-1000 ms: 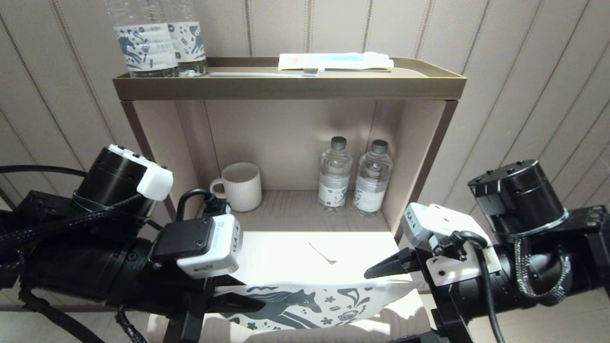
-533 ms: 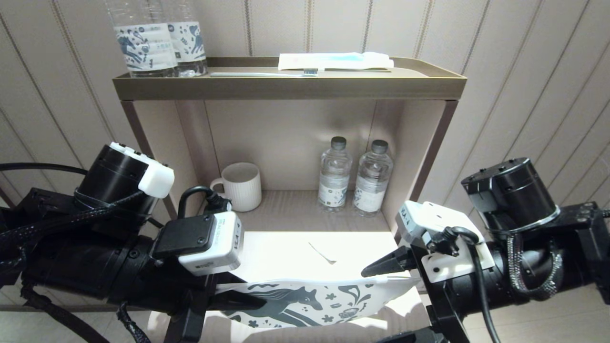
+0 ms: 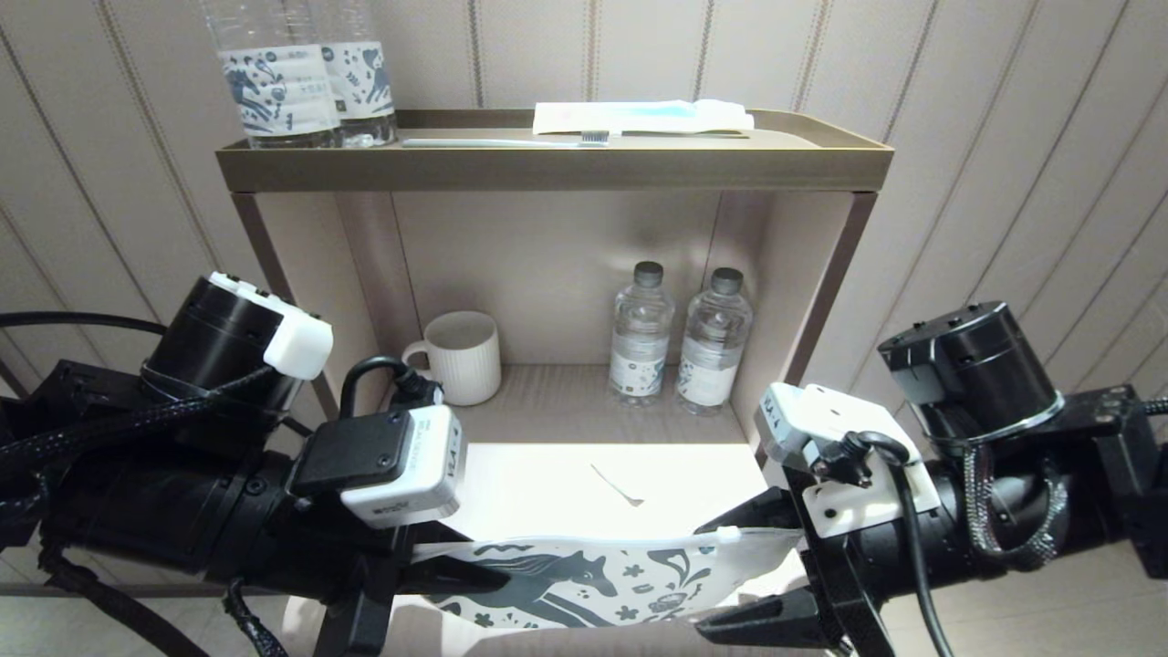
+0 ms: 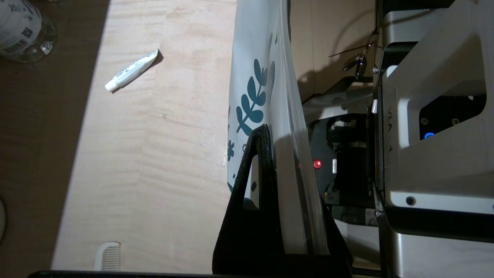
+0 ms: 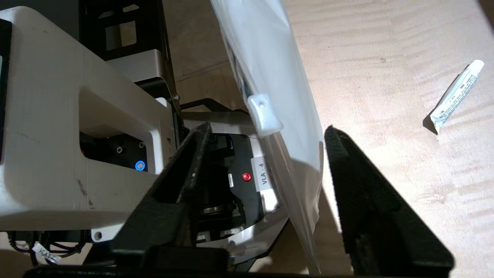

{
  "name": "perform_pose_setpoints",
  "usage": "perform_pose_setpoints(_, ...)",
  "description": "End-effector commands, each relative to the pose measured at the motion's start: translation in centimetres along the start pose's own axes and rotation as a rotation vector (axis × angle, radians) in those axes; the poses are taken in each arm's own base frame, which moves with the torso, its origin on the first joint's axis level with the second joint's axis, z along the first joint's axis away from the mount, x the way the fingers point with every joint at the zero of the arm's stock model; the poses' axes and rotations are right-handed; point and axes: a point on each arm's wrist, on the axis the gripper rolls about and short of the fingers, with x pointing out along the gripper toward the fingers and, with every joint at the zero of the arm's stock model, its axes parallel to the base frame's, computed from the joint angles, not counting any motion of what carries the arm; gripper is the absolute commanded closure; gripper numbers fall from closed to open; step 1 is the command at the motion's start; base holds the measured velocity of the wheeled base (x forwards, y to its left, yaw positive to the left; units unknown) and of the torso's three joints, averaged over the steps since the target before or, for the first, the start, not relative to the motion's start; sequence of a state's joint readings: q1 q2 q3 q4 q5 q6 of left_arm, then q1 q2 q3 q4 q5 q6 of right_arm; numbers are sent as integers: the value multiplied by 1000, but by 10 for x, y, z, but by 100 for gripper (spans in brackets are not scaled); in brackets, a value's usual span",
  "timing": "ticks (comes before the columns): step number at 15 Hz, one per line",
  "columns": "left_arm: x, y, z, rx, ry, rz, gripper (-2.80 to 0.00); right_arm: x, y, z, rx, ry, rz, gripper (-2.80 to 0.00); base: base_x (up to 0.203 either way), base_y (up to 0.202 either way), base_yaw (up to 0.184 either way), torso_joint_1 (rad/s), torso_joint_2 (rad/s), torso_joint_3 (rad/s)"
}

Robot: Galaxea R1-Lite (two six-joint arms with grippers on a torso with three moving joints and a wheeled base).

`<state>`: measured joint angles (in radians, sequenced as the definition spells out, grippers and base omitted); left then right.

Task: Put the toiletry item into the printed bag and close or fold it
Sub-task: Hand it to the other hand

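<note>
Head view showed the printed bag (image 3: 584,582) held upright over the near edge of the desk (image 3: 547,484), stretched between both arms. The left tool (image 4: 266,154) was clamped shut on the bag's left end. The right tool (image 5: 266,170) straddled the bag's right end beside its white zipper slider (image 5: 264,112), fingers (image 5: 347,173) apart, not touching it. The comb (image 4: 108,255) lay on the desk, outside the bag, only its toothed end visible. A small white tube (image 4: 131,72) lay mid-desk.
</note>
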<state>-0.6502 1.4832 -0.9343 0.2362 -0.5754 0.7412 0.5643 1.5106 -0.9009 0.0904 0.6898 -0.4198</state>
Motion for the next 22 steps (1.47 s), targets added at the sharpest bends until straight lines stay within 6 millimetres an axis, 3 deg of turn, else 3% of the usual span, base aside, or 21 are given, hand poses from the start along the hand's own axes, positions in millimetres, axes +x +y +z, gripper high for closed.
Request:
perform_pose_setpoints(1, 1, 0, -1, 2, 3, -6, 0, 1, 0, 1, -7, -5, 9, 0, 0, 0, 0, 0, 0, 0)
perform_pose_setpoints(13, 7, 10, 8, 13, -11, -8, 0, 1, 3, 3, -18, -34, 62, 0, 0, 0, 0, 0, 0, 0)
perform_pose_setpoints(14, 7, 10, 8, 14, -10, -4, -12, 1, 3, 3, -18, -35, 62, 0, 0, 0, 0, 0, 0, 0)
perform_pose_setpoints(15, 7, 10, 8, 13, -10, -4, -280, 1, 3, 4, -20, -36, 62, 0, 0, 0, 0, 0, 0, 0)
perform_pose_setpoints(22, -7, 15, 19, 40, -54, 44, -280, 2, 3, 3, -20, -33, 62, 0, 0, 0, 0, 0, 0, 0)
